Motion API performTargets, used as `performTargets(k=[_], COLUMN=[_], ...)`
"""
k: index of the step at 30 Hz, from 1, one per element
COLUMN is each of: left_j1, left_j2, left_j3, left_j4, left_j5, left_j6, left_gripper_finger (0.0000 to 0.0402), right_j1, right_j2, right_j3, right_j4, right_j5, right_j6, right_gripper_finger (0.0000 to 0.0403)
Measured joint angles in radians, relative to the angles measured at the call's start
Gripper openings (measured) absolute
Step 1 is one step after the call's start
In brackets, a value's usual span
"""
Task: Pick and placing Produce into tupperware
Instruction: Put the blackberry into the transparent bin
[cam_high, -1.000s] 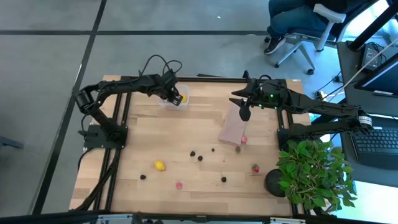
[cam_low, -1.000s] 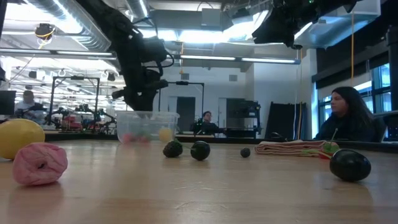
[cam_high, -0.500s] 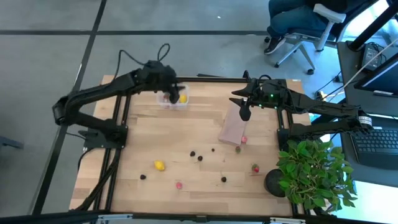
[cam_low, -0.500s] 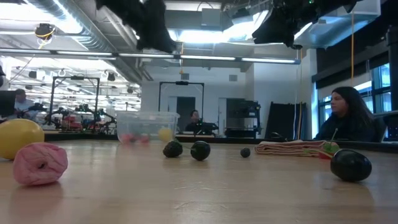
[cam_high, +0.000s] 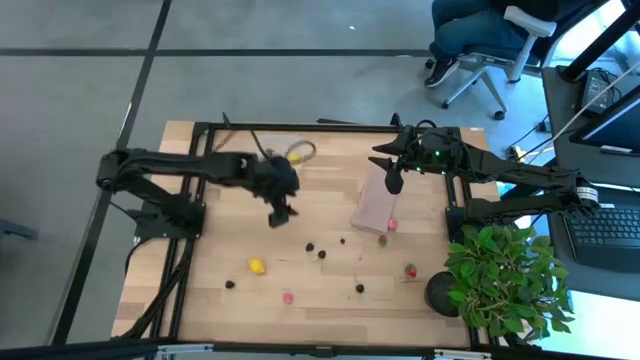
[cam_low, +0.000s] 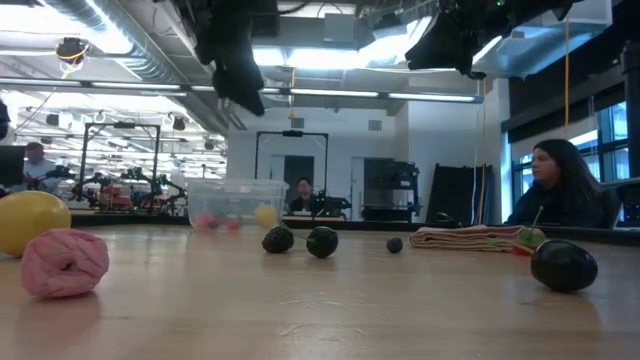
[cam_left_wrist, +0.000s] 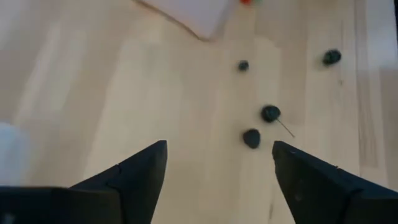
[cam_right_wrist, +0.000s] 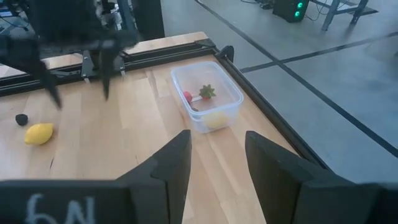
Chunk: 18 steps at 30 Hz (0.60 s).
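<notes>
The clear tupperware (cam_right_wrist: 208, 96) stands at the table's far left and holds a strawberry, a lemon and other pieces; in the high view my left arm partly covers the tupperware (cam_high: 290, 158). Loose produce lies on the wood: a lemon (cam_high: 257, 266), a pink piece (cam_high: 288, 297), dark berries (cam_high: 322, 254) and a strawberry (cam_high: 410, 270). My left gripper (cam_high: 280, 214) hangs open above the table's middle, clear of the wood, with dark berries (cam_left_wrist: 251, 138) ahead of it. My right gripper (cam_high: 393, 185) hovers open over the cloth's far end.
A tan-pink cloth (cam_high: 373, 203) lies right of centre, with a strawberry (cam_high: 392, 224) and a green piece (cam_high: 382, 240) at its near end. A potted plant (cam_high: 500, 280) fills the near right corner. A black frame (cam_high: 195, 200) edges the table. A person sits beyond the far right.
My left gripper has risen from the tupperware and swung toward the table's middle and near side, rolling as it went. Its fingers now stand wider apart than before. The tupperware and its contents have stayed in place.
</notes>
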Motion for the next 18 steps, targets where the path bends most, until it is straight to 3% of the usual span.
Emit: performTargets(k=[7, 13, 18], left_j1=[-0.088, -0.154, -0.209], left_j2=[0.138, 0.226, 0.266], left_j3=[0.000, 0.000, -0.001], left_j4=[0.045, 0.145, 0.173], left_j5=[-0.011, -0.043, -0.172], left_j6=[-0.040, 0.062, 0.068], left_gripper_finger=[0.0283, 0.0271, 0.0264], right_j1=[0.000, 0.000, 0.000], right_j2=[0.000, 0.003, 0.021], right_j3=[0.000, 0.000, 0.000], right_j4=[-0.002, 0.000, 0.001], right_j5=[0.000, 0.000, 0.000], right_j6=[0.003, 0.007, 0.015], right_gripper_finger=[0.0155, 0.0155, 0.0155])
